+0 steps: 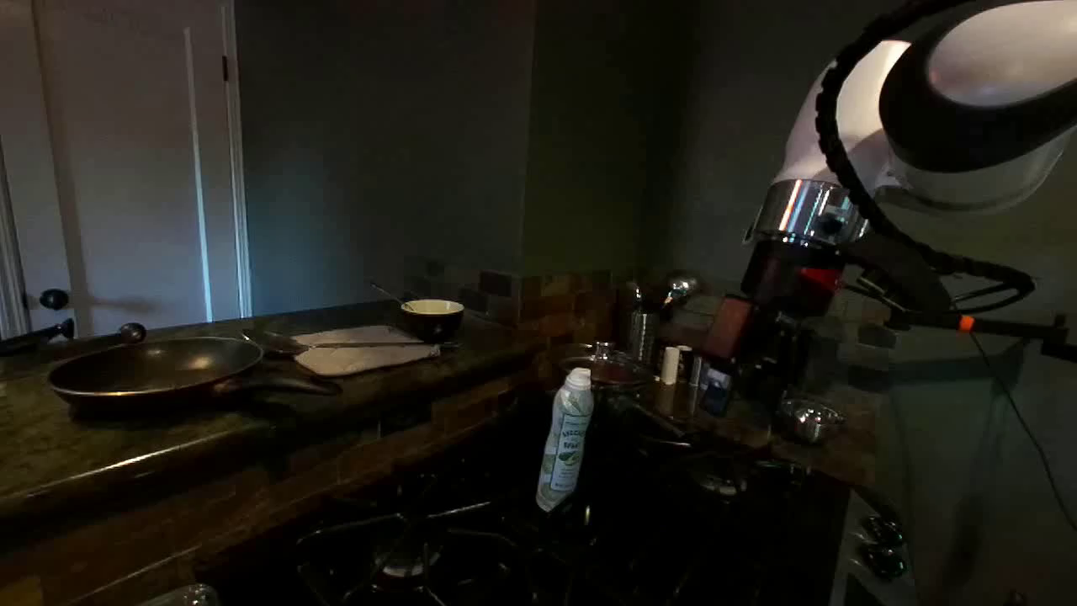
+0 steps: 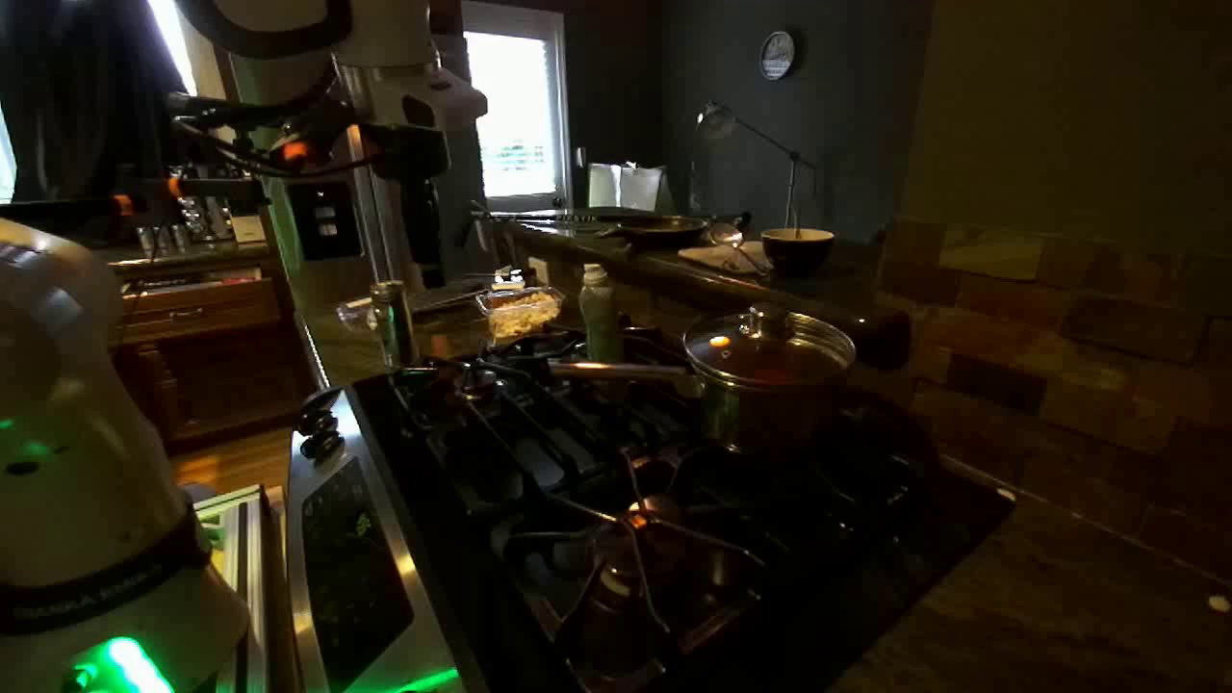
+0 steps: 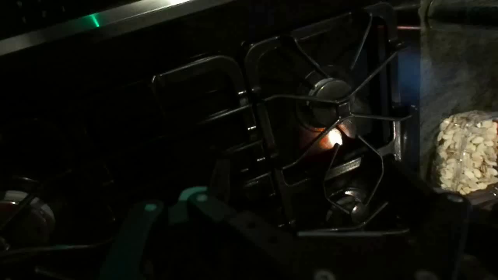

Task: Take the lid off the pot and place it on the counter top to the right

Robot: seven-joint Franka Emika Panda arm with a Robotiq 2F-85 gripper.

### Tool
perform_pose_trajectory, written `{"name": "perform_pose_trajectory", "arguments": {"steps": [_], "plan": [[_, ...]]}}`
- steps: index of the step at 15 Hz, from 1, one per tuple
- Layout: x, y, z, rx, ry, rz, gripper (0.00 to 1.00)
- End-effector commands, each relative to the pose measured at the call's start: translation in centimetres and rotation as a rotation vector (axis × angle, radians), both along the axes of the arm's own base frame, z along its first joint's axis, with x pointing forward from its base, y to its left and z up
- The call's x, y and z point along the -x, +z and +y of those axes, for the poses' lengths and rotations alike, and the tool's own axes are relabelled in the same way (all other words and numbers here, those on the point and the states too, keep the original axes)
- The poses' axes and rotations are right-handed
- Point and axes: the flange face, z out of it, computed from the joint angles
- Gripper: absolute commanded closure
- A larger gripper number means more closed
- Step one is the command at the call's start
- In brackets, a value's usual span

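Observation:
The pot [image 2: 770, 414] stands on a back burner of the stove. Its glass lid [image 2: 741, 354] with a knob [image 2: 769, 320] sits on its rim. The lid [image 1: 610, 370] also shows beyond the spray bottle in an exterior view. The pot is out of the wrist view. The counter top [image 1: 50, 454] is the low mottled surface beside the stove; it also shows dimly in an exterior view [image 2: 847, 300]. My gripper [image 2: 429, 260] hangs above the stove's front area, well away from the pot. In the wrist view its fingers [image 3: 319, 190] are spread, dark, with nothing between them.
A spray bottle [image 1: 565, 442] stands at the stove's back. A frying pan [image 1: 160, 370], a cloth [image 1: 366, 352] and a bowl [image 1: 432, 318] sit on a raised ledge. A container of pale pieces [image 3: 467, 153] and a tall shaker [image 2: 390, 322] stand beside the stove. Pot handle [image 2: 621, 370] points across the stove.

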Motion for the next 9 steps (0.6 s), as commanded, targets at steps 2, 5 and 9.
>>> {"name": "perform_pose_trajectory", "arguments": {"steps": [2, 5, 9], "plan": [[-0.6, -0.2, -0.5, 0.044, -0.010, -0.001, 0.00], [-2.0, 2.6, -1.6, 0.065, 0.012, -0.048, 0.00], [-1.7, 2.9, -1.4, 0.044, 0.020, -0.054, 0.00]]}}
